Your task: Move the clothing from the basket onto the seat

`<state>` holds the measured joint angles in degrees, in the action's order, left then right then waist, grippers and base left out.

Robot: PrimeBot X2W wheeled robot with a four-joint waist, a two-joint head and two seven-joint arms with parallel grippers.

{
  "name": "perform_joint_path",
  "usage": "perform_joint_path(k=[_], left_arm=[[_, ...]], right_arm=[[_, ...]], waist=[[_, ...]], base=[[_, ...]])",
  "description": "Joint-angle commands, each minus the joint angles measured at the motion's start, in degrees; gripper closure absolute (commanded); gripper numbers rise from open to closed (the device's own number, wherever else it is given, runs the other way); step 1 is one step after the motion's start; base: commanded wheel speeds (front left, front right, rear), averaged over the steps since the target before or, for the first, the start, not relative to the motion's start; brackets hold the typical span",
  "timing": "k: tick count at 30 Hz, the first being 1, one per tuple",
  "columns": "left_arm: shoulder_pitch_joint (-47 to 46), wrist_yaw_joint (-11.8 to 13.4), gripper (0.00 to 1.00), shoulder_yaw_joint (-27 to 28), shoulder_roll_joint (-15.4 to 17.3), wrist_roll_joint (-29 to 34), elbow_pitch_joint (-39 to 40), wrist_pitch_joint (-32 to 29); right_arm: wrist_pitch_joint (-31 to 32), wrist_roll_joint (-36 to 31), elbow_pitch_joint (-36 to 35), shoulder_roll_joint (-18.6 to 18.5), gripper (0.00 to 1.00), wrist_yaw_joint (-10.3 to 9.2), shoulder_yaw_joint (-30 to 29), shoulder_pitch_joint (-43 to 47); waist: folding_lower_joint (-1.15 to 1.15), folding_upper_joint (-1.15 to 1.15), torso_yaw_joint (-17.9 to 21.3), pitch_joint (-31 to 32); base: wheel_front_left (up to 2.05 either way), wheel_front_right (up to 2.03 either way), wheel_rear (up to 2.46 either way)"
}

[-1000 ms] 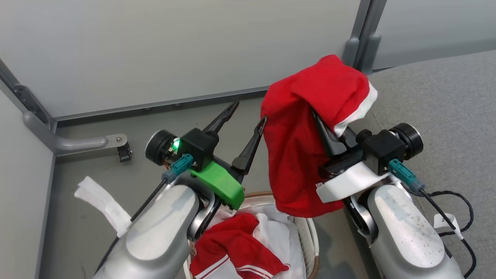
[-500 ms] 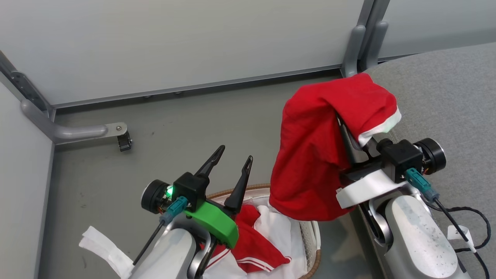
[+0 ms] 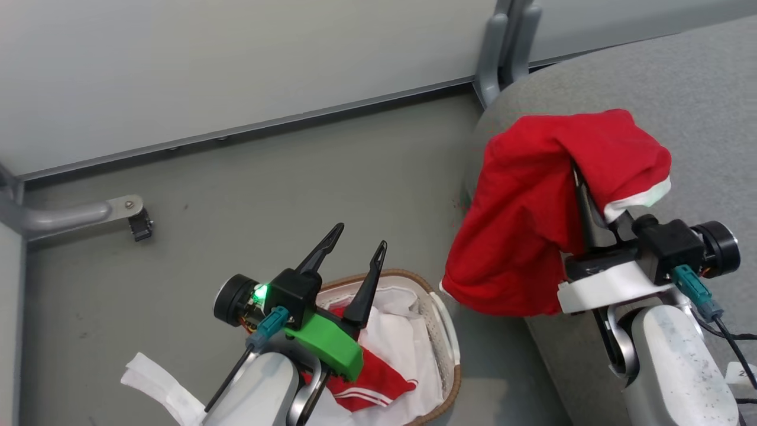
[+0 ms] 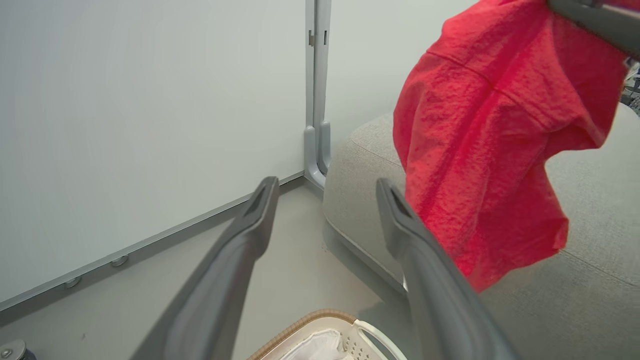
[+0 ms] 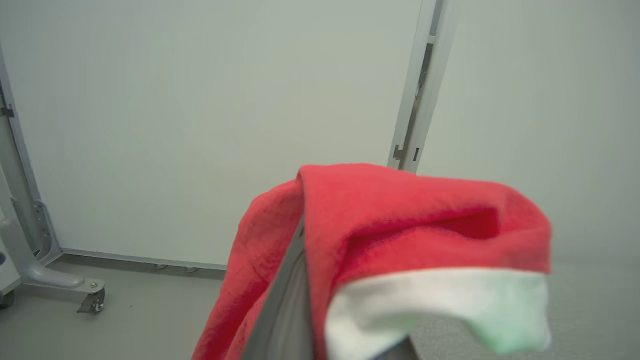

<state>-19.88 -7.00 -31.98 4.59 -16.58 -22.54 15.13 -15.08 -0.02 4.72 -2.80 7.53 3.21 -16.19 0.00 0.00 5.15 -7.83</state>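
Surroundings: grey floor point(image 3: 236, 195) closed off by pale wall panels point(image 3: 236, 71); a grey post point(image 3: 502, 47) stands at the panel joint, just beside the seat's far corner.
Floor items: a metal support leg point(image 3: 71, 214) with a small caster reaches out from the left panel. A crumpled white strip point(image 3: 159, 384) is attached to the left forearm.
Obstructions: the left arm hangs over the basket's left half and hides part of its contents; hanging fabric covers the right fingertips.
Seat point(image 3: 650, 77): large rounded cushion in grey woven fabric, at the right of the head view, with a strip of floor between it and the basket.
Basket point(image 3: 434, 331): white perforated wall, brown woven-look rim, standing on the floor; a white sheet point(image 3: 396, 337) lies inside.
Left gripper point(image 3: 361, 235): fingers spread apart, empty, above the basket's far rim.
Right gripper point(image 3: 585, 207): clamped on the red garment point(image 3: 520, 225), tips buried in the fabric.
Red garment, position: lifted clear of the basket, at the seat's near-left edge; its lower folds hang past that edge toward the floor. Contact with the seat cannot be told.
Red garment, appearance: soft crinkled red fabric, folded over the fingers, with a white band point(image 3: 636, 201) along one hem.
Second red garment point(image 3: 372, 381): in the basket, red with white stripes, partly under the left arm.
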Motion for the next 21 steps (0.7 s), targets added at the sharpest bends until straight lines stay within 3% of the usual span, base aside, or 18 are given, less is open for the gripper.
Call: perform_joint_path(k=[1,12,21], left_arm=[[-0.1,-0.1,0.00,0.2,0.1,0.8,0.3,0.0],[-1.4,-0.5,0.00,-1.3,0.7,1.7,-0.3,0.0],[-3.0,-0.5,0.00,-4.5,1.3,0.8,-0.9,0.0]], right_arm=[[-0.1,-0.1,-0.6,-0.2,1.00,-0.08,-1.0,0.8],[-0.1,2.3,-1.2,-0.1,1.00,-0.08,-3.6,2.7],[-0.1,4.1,-0.4,-0.1,1.00,-0.08,-3.1,3.4]], waist=[[0.00,0.00,6.5,-2.6],[0.00,0.00,19.6,-6.3],[0.00,0.00,21.3,-8.3]], base=[[0.00,0.00,0.00],[0.00,0.00,0.00],[0.00,0.00,0.00]])
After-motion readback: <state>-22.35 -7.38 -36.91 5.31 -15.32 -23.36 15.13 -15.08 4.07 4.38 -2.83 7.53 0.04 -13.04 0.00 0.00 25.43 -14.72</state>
